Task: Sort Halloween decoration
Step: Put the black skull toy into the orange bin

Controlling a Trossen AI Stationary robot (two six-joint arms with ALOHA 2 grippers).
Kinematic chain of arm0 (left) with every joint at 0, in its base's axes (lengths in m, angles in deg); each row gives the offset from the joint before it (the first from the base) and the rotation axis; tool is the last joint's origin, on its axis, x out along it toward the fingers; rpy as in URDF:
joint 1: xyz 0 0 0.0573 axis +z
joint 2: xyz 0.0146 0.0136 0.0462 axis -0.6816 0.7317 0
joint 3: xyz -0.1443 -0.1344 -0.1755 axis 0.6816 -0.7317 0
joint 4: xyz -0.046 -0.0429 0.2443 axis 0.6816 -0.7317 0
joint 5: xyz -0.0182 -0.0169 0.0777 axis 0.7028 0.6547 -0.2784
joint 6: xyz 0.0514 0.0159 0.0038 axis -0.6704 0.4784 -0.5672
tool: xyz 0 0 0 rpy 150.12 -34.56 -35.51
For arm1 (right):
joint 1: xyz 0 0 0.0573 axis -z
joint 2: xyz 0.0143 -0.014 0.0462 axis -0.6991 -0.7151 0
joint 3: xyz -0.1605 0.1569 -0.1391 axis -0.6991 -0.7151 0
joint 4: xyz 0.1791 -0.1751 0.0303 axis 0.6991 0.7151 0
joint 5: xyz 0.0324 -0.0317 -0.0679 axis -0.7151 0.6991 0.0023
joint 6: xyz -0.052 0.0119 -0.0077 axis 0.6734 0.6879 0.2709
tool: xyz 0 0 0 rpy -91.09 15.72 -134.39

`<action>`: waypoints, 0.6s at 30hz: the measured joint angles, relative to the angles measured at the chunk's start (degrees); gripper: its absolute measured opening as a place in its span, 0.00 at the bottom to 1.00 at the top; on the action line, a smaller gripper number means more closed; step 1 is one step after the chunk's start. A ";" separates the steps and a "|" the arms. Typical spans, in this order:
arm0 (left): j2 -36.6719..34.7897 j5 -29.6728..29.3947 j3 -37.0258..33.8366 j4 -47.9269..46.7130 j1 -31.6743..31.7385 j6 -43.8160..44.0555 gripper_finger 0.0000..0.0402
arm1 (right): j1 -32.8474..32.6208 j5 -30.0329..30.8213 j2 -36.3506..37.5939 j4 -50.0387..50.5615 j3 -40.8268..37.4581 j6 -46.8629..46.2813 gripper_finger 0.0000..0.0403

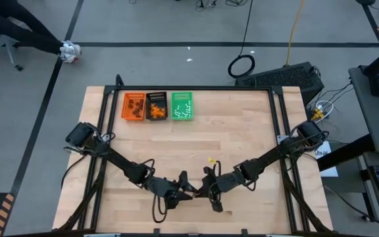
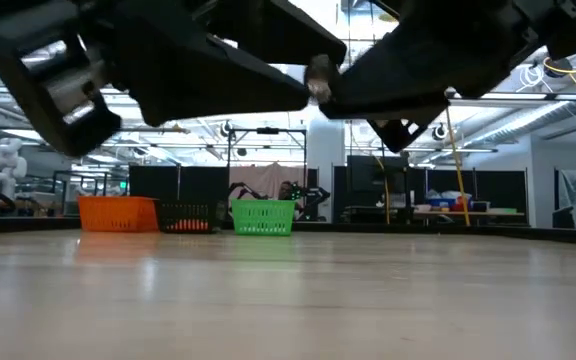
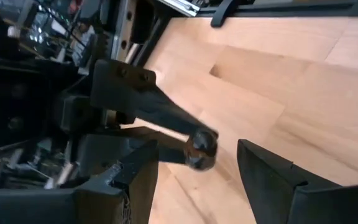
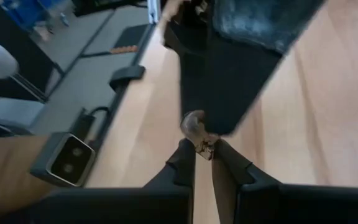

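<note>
My right gripper (image 4: 205,152) is shut on a tiny dark brown trinket (image 4: 196,126), held above the table's near middle (image 1: 199,187). My left gripper (image 3: 196,180) faces it, open. In the left wrist view its two fingers stand on either side of the trinket (image 3: 201,149) with a gap on each side. In the low view the trinket (image 2: 318,78) shows high above the wood, between the two dark arms. The orange tray (image 1: 134,106), black tray (image 1: 156,105) and green tray (image 1: 181,106) stand at the far left and hold sorted trinkets. My right gripper pinches the dark brown trinket (image 3: 202,142) between its two fingers (image 3: 166,118), at their free ends. The fingers come from the table's right side, slanting slightly downward. The trinket is lifted clear of the table.
One small yellow tag is on my right gripper's cable. Black frame rails (image 1: 278,131) run along the table's left, right and far sides. Bare wood lies between the grippers and the trays.
</note>
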 joint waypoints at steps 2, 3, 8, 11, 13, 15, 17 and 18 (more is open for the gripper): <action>0.00 0.00 0.19 0.23 0.07 -2.48 0.52 | 0.36 -1.56 0.02 -1.13 0.00 -0.73 0.03; 0.01 0.00 0.47 0.24 0.09 -3.32 0.52 | 0.52 -2.29 0.02 -1.69 0.00 -1.11 0.03; 0.00 0.07 1.45 0.13 0.35 -5.47 0.49 | 1.11 -4.35 0.02 -3.91 0.02 -1.70 0.03; 0.02 0.09 1.75 -0.15 0.19 -7.29 0.42 | 1.20 -4.71 0.02 -3.91 0.02 -1.78 0.03; 0.02 0.23 1.82 -0.42 0.13 -7.78 0.36 | 1.20 -5.51 0.02 -3.96 0.02 -1.83 0.03; 0.02 0.33 1.84 -0.81 0.13 -7.78 0.30 | 1.20 -5.53 0.07 -3.80 0.02 -2.05 0.03; 0.02 0.42 1.84 -1.01 0.02 -7.77 0.24 | 1.20 -5.64 0.07 -3.80 0.02 -2.37 0.03; 0.02 0.60 1.84 -1.01 0.00 -7.76 0.21 | 1.20 -5.65 0.07 -3.83 0.02 -2.38 0.03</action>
